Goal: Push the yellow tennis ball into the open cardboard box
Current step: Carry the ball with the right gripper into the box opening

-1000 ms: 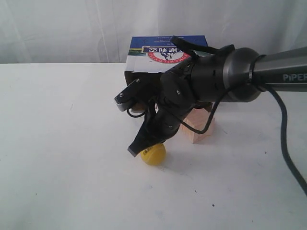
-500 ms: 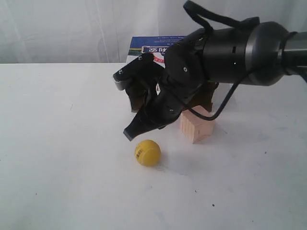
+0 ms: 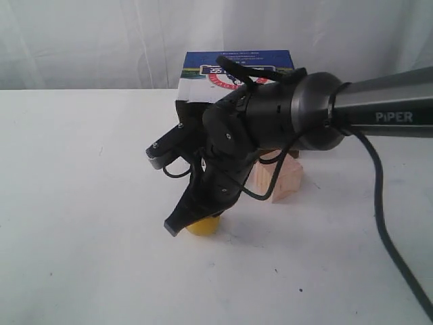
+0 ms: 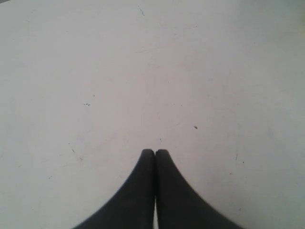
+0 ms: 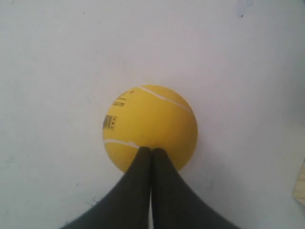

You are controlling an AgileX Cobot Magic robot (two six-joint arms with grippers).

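The yellow tennis ball (image 3: 204,226) lies on the white table in front of the open cardboard box (image 3: 237,68), and the arm hides most of it in the exterior view. My right gripper (image 3: 173,227) is shut, with its tips low over the ball's near-right side. In the right wrist view the shut right gripper (image 5: 151,150) overlaps the edge of the ball (image 5: 150,125); I cannot tell whether they touch. My left gripper (image 4: 155,152) is shut over bare table and does not show in the exterior view. The arm covers the box's dark opening.
A pale wooden cube (image 3: 281,177) stands between the ball and the box, just right of the ball; a sliver of the cube (image 5: 301,190) shows in the right wrist view. A black cable (image 3: 379,203) trails from the right arm. White table (image 3: 81,223) spreads to the left and front.
The right gripper has moved level to the ball's near-right side. The ball has shifted slightly toward the front left.
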